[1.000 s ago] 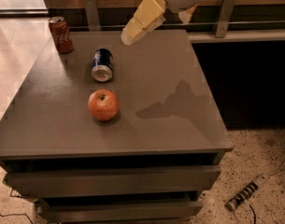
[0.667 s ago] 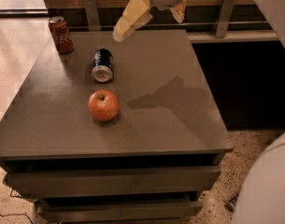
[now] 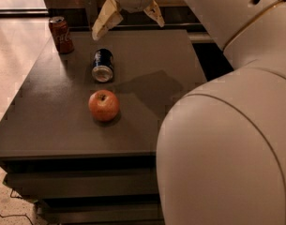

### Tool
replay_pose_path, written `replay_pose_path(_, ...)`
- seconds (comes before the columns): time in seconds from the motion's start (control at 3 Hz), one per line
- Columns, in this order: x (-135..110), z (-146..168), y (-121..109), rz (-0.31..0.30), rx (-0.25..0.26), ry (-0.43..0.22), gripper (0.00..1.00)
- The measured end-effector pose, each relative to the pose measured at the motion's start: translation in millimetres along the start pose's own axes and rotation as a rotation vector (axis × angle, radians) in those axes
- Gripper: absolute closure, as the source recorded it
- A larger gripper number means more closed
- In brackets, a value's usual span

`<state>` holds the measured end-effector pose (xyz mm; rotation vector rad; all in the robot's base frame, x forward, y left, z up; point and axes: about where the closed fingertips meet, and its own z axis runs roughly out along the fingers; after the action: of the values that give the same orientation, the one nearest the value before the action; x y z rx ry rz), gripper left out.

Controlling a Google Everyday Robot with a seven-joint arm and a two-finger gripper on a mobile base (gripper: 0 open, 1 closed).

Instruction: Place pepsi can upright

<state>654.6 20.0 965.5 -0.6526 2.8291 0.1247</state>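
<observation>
The pepsi can (image 3: 103,65) is dark blue with silver ends and lies on its side on the grey table (image 3: 147,50), its silver end facing the camera. My gripper (image 3: 128,20) hangs above the table's far part, up and to the right of the can and apart from it. Its two cream fingers (image 3: 106,18) are spread wide with nothing between them. The white arm fills the right side of the view.
A red Coca-Cola can (image 3: 61,34) stands upright at the table's far left corner. A red apple (image 3: 103,105) sits in front of the pepsi can. Drawers show below the table's front edge.
The gripper has moved left toward the pepsi can, and the white arm has swung in and now fills the right of the view. The cans and the apple have not moved.
</observation>
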Motion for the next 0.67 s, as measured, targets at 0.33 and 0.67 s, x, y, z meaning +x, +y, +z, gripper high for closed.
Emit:
replay_pose_path(0.33, -17.4, 13.8, 9.9, 0.028, -0.001, 0.010, 0.00)
replay_pose_path(0.67, -34.2, 35.3, 15.9, 0.069, 0.018, 0.031, 0.00)
